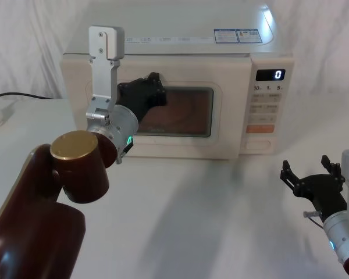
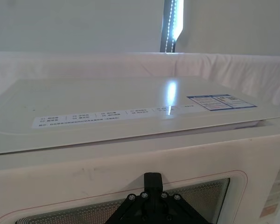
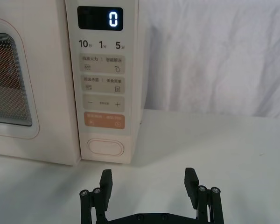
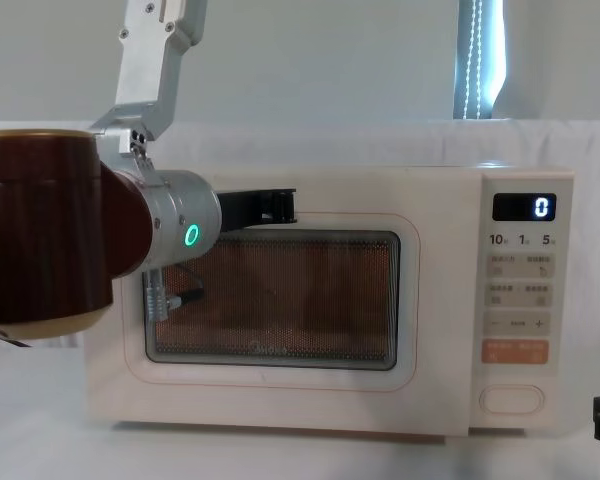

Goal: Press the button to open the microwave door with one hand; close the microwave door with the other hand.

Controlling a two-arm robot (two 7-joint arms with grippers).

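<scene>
The cream microwave (image 1: 180, 55) stands at the back of the table, its display (image 3: 100, 18) reading 0. The microwave door (image 1: 163, 148) with its dark window stands slightly ajar. My left gripper (image 1: 154, 87) is shut and presses its tip against the door's upper middle, near the window's top edge (image 4: 280, 205); the left wrist view shows the joined fingertips (image 2: 152, 179) against the door (image 2: 84, 186). The wide cream button (image 3: 105, 148) sits at the bottom of the panel (image 1: 260, 144). My right gripper (image 1: 307, 165) hangs open, low at the right, a short way in front of the button (image 3: 149, 177).
A black cable and a white plug block (image 1: 0, 113) lie at the far left of the white tablecloth (image 1: 209, 215). An orange rectangular button (image 3: 105, 121) sits just above the wide one. White curtain hangs behind the microwave.
</scene>
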